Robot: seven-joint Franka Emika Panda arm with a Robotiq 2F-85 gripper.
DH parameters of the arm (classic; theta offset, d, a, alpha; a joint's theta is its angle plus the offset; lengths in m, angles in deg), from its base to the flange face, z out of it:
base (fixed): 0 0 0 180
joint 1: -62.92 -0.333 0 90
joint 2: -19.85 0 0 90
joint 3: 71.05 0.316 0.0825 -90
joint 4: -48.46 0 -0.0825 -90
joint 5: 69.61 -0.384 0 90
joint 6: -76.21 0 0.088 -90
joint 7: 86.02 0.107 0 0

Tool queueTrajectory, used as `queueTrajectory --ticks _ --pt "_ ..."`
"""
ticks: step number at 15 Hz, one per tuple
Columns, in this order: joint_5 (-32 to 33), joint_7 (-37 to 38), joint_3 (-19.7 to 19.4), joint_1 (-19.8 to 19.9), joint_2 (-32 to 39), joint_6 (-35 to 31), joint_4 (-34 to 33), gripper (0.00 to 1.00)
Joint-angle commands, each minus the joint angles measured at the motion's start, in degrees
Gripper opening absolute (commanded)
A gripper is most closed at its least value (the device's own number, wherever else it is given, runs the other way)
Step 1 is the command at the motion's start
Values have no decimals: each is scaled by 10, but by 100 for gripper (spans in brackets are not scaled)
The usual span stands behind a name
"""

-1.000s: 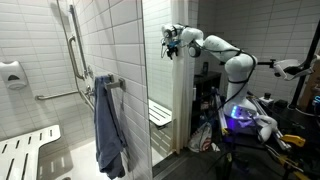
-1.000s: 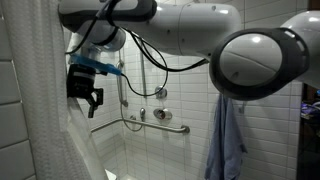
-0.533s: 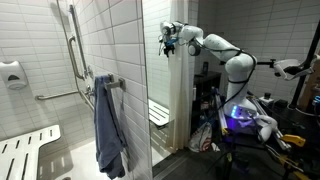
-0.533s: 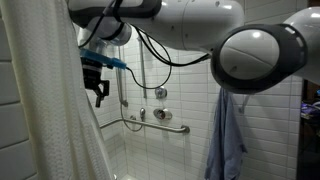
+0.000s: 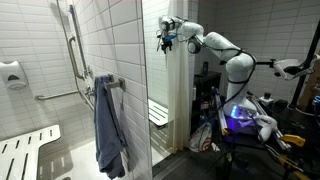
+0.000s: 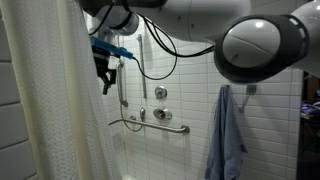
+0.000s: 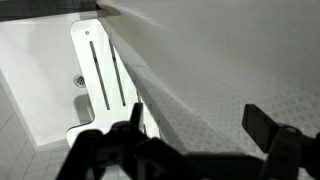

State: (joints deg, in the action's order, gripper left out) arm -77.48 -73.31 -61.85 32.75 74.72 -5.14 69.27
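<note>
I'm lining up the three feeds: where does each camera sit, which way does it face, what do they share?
Exterior view: back in the room, facing the tiled wall and towel; whole arm shows.
Exterior view: beside the curtain, facing the grab bar; arm and gripper show.
Wrist view: looking down past the curtain at the shower seat; fingers show.
Both exterior views share the towel.

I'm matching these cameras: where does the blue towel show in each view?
In an exterior view: blue towel, hanging lower centre-left.
In an exterior view: blue towel, hanging at the right side.
Wrist view: not in it.
Shared landmark: the white shower curtain.
</note>
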Motion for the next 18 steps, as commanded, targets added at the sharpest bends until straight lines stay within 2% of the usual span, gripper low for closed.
queueTrajectory --ticks 1,11,16,18 --pt "11 9 -6 5 -28 1 12 100" --pt "19 75 -26 22 -86 48 18 100" --pt "61 163 -63 29 -113 82 19 100" --pt "78 171 -73 26 -114 94 19 100"
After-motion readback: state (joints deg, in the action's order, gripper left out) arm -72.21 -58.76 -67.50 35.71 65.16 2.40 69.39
